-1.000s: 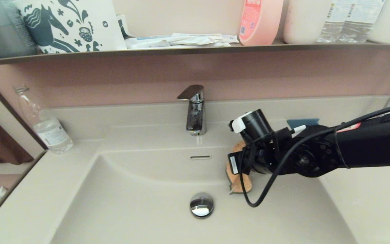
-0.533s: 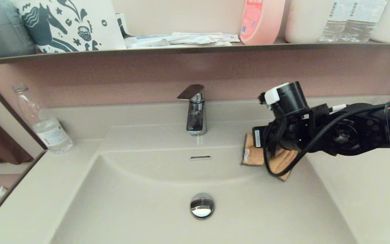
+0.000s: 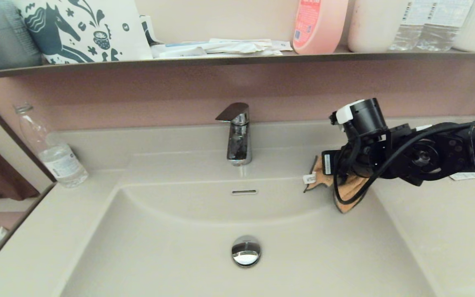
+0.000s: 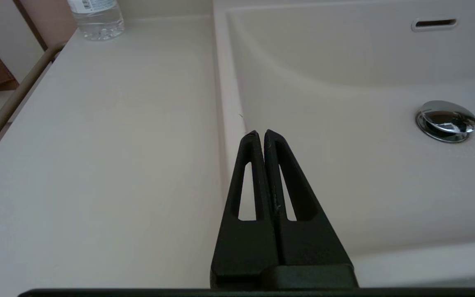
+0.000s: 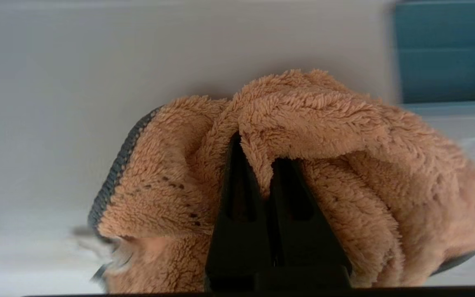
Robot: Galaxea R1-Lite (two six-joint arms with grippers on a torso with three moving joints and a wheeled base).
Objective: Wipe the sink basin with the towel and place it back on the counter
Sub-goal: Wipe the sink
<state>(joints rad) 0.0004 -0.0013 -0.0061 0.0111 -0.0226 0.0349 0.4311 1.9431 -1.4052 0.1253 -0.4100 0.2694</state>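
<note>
The orange fluffy towel (image 3: 348,193) with dark grey trim and a white tag hangs bunched from my right gripper (image 5: 262,150), which is shut on a fold of it. It is held at the back right corner of the beige sink basin (image 3: 171,247), over the rim where the counter (image 3: 447,235) begins. Whether the towel touches the surface I cannot tell. My left gripper (image 4: 261,134) is shut on nothing and is parked over the basin's left rim, out of the head view. The chrome drain plug (image 3: 245,250) lies bare in the basin.
A chrome faucet (image 3: 237,136) stands behind the basin, above the overflow slot (image 3: 244,191). A clear water bottle (image 3: 58,159) is at the back left. A white leaflet (image 3: 470,176) lies behind the right arm. A blue tray (image 5: 447,53) sits beyond the towel. The brown shelf (image 3: 237,61) holds bottles.
My right gripper carried the towel up from the basin's inner right side near the drain, back and to the right, to the rim at the back right corner.
</note>
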